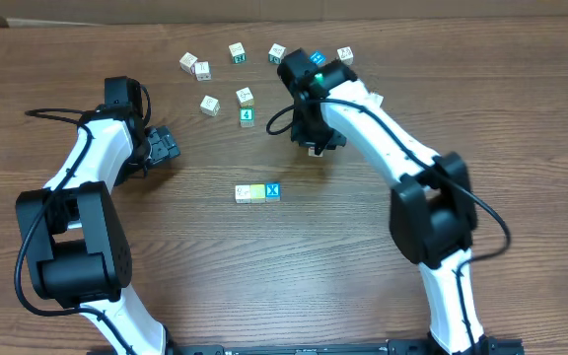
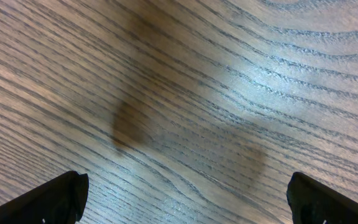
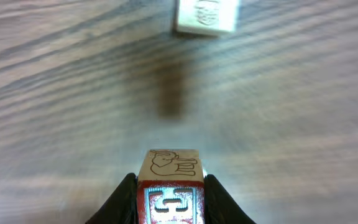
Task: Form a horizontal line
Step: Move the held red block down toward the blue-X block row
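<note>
The right claw (image 1: 314, 146) is clamped on the red cube (image 3: 169, 167), pinching two opposite sides with a letter face upward; the cube looks square to the fingers. The left claw (image 1: 163, 148) hangs spread wide over bare worktop (image 2: 185, 93), holding nothing, well off to the left.

The row (image 1: 257, 187) lies near the middle of the worktop: white cube (image 1: 242, 194), yellow cube (image 1: 256, 194) and X cube (image 1: 272, 191), touching side by side. The red cube is beyond the row and to its right, apart from it.

The step in hand seems to be carrying the red cube to the free end beside the X cube. To do it well:

- Keep the cube clear of the worktop on the way, and away from the loose cubes (image 1: 247, 97) behind.
- Come down at the right end rather than sliding along the row.
- Turn the wrist so the cube's sides run with the row and the fingers stand front and back, not between red cube and X cube.
- Set it flat, touching the X cube or just beside it; a push there would likely skew all three.
- Open only enough to free it, then rise straight up.
</note>
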